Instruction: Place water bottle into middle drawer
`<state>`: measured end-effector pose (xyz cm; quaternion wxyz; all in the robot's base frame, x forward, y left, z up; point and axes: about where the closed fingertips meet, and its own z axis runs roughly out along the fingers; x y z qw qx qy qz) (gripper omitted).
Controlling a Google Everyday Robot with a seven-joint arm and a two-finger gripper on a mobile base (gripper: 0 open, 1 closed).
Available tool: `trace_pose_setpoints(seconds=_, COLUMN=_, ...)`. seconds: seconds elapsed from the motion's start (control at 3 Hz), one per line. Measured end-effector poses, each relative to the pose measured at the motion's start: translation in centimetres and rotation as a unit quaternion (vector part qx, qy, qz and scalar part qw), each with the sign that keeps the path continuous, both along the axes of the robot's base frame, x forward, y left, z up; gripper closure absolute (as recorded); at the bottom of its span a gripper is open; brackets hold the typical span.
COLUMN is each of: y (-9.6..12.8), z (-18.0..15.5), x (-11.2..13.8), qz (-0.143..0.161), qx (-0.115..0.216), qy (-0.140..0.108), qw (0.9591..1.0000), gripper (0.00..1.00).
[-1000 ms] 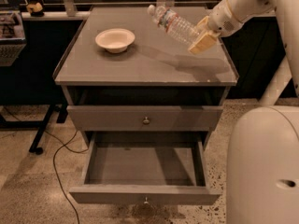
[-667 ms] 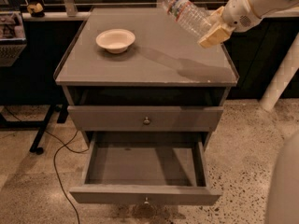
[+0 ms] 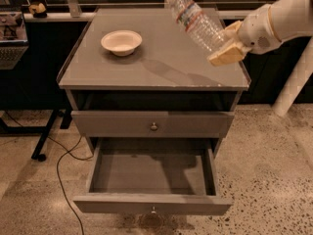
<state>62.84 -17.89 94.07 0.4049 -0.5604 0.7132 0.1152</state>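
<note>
Grey cabinet top (image 3: 166, 65) under my gripper (image 3: 224, 44), which is pinching water bottle (image 3: 195, 22) near its base; bottle tilted in air, cap up-left. Middle drawer (image 3: 151, 177) stands open below. Bottle base hidden behind fingers.

Viewpoint: one camera, raised before the cabinet (image 3: 112, 124), angled downward.
Range: near; worktop (image 3: 161, 65) to open middle drawer (image 3: 151, 174) is covered.
Gripper (image 3: 226, 42): seen upper right, clasped round the water bottle (image 3: 198, 23).

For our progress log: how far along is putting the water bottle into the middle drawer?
Done: middle drawer open, nothing in it. In hand: the gripper holds the water bottle tilted over the cabinet top. Left: lower it into the drawer, release.
</note>
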Motion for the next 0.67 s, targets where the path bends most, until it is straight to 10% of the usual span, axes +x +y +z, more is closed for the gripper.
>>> trace_pose_setpoints(seconds=0.67, y=0.98, z=-3.68, x=-1.13, qz=0.011, qx=-0.005, qy=0.036, qw=0.9993, gripper=1.0)
